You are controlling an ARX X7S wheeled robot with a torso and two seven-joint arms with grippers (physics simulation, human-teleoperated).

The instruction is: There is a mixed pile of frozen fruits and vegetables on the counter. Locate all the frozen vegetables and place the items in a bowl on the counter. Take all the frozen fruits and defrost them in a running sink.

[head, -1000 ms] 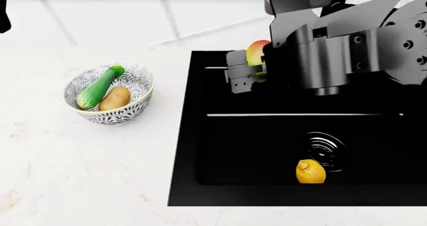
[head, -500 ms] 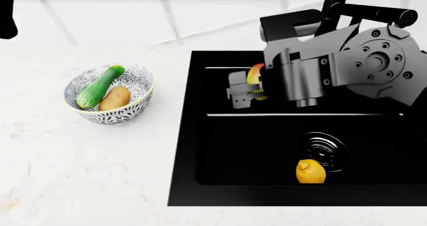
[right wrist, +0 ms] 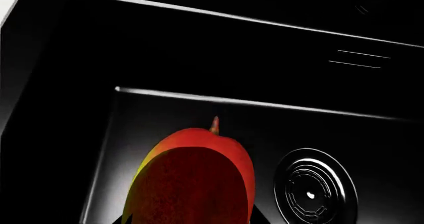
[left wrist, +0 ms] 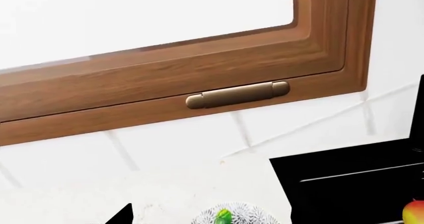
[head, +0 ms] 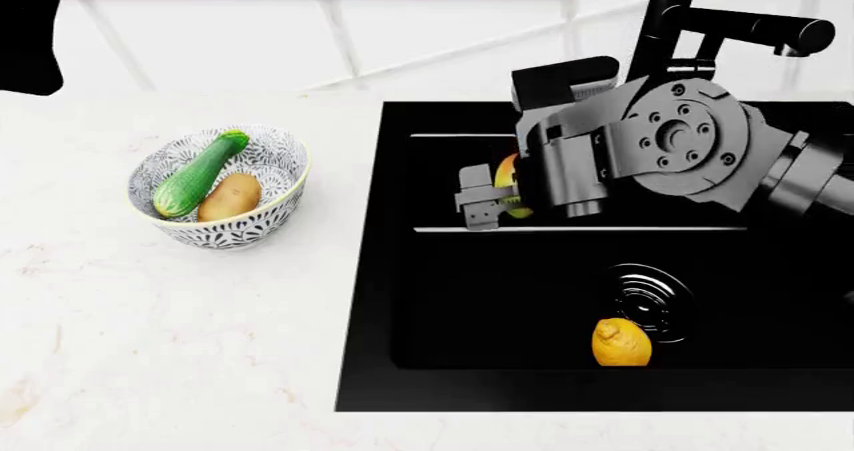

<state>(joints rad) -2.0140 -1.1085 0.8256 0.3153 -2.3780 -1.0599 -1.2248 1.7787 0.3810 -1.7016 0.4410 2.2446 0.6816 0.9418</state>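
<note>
Your right end effector (head: 491, 197) hangs over the sink (head: 400, 271), clenched on the mango (head: 509, 174), which is off the basin floor; the right wrist view shows the mango (right wrist: 192, 184) filling the near field beside the drain (right wrist: 316, 194). The lemon (head: 621, 342) lies on the sink floor, just beside the drain (head: 653, 296). On the surface (head: 174, 331), the bowl (head: 274, 211) holds the cucumber (head: 198, 174) and potato (head: 231, 196). Your left arm shows only as a dark shape at the head view's upper left; I cannot tell its end effector's state.
</note>
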